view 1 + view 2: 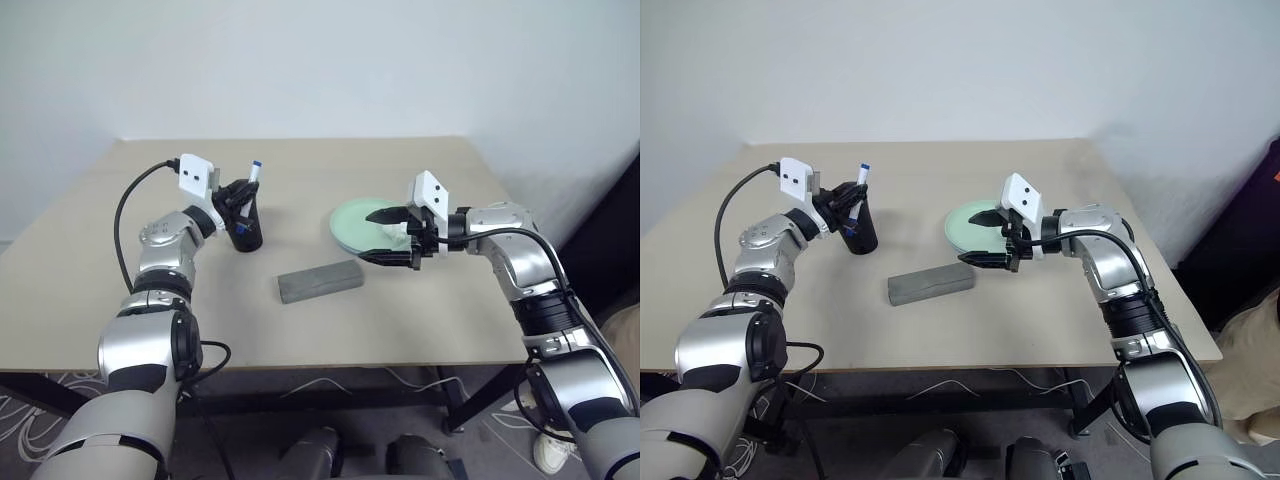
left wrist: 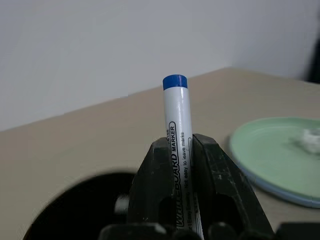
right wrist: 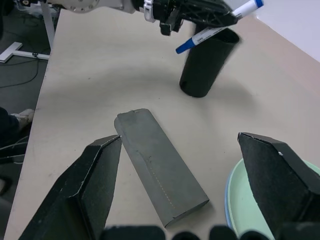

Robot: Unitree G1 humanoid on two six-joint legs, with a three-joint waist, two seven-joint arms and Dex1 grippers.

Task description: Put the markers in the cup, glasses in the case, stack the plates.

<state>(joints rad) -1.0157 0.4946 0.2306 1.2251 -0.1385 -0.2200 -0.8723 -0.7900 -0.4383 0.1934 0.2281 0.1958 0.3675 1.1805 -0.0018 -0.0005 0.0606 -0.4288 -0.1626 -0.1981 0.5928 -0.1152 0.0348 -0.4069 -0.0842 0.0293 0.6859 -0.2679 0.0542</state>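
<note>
On the tan counter [image 1: 420, 320] the work looked close to its end, as far as could be judged. The left claw [image 1: 238, 200] was clamped on a marker [image 2: 178, 150], a white barrel with a blue end, held nearly upright just beside the black cup [image 3: 206, 67], which stood on the left part of the counter. In the right wrist view the marker lay tilted across the cup's rim, its lower blue end outside the cup and not yet dropped in. Whether other markers were already inside the cup could not be told; something pale showed in its dark mouth in the left wrist view, too blurred to name. No loose markers lay on the counter. The grey case [image 1: 320, 281] rested with its lid down near the middle, between the cup and the plates, and no glasses were seen outside it, so they were probably already inside, though that was hidden. The mint green plate [image 1: 352, 225] sat on the light blue one, whose edge showed beneath it, so the stacking appeared done; a small crumpled white scrap [image 2: 312, 139] lay on top. The right claw [image 1: 392, 238] hovered over the near edge of the plates with its fingers wide apart, holding nothing. What remained, by this reading, was to put the marker into the cup.
</note>
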